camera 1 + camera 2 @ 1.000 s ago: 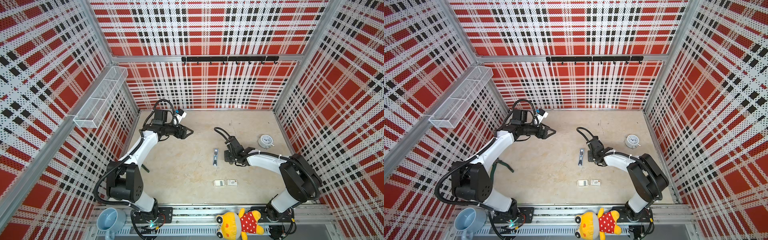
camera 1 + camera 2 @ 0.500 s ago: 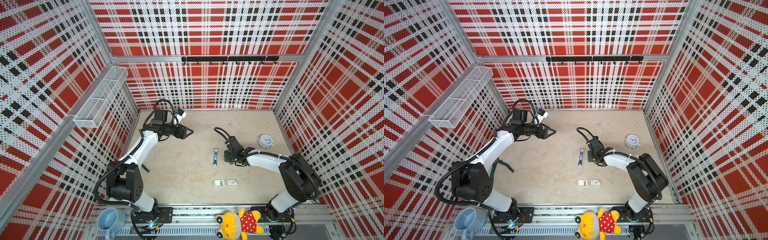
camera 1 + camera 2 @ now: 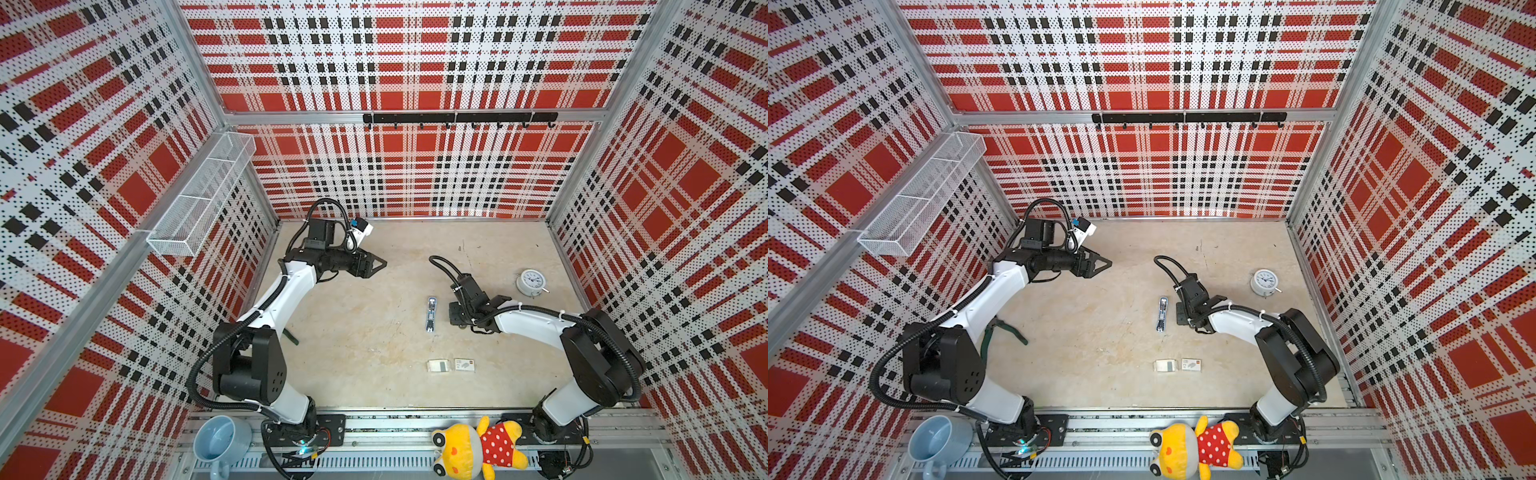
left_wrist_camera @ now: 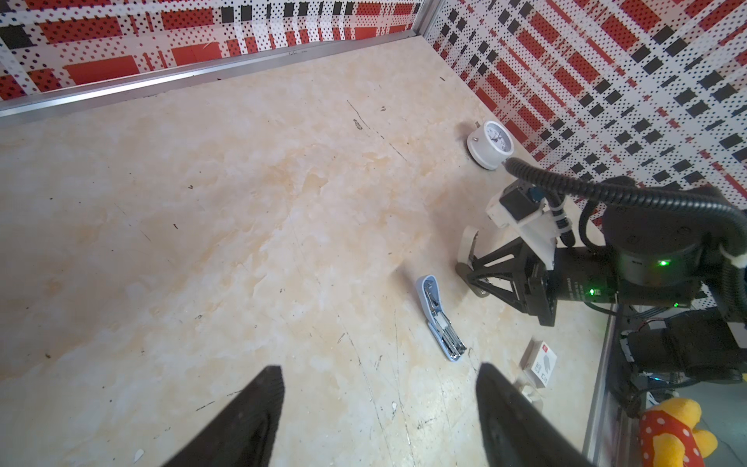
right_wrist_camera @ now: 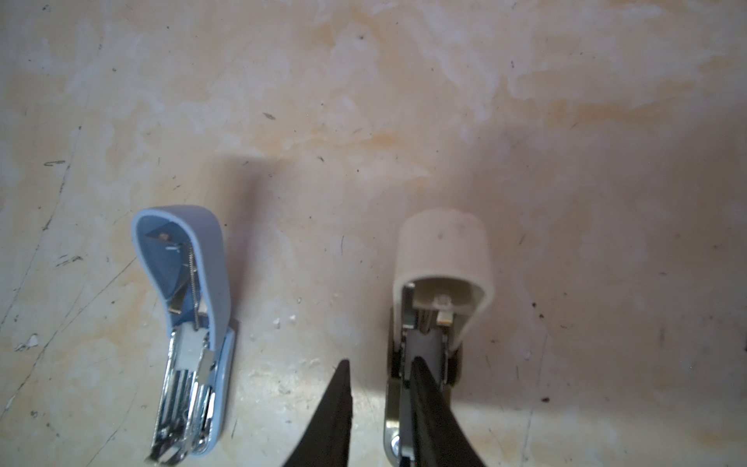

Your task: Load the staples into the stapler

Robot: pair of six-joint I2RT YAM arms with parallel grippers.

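L gripper [image 4: 380, 368] wide, empty, well apart. R gripper [image 5: 380, 364] narrow, astride beige stapler [image 5: 442, 246] side wall, grip can't tell. Blue stapler [image 5: 210, 263] lies open just beside it.

Looked like a robotics lab cell, with plaid perforated panels [image 3: 415, 50], aluminium framing [image 3: 291, 118] and robot arms [image 3: 291, 295] bolted to a rail [image 3: 395, 424].

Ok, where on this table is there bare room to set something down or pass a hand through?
Widest bare patch: table middle, between left pincer, pliers and blue stapler. Also free: the back strip from left pincer to clock. Crowded: blue stapler, beige stapler and right pincer close together, with staples and sleeve nearer the arms' bases.
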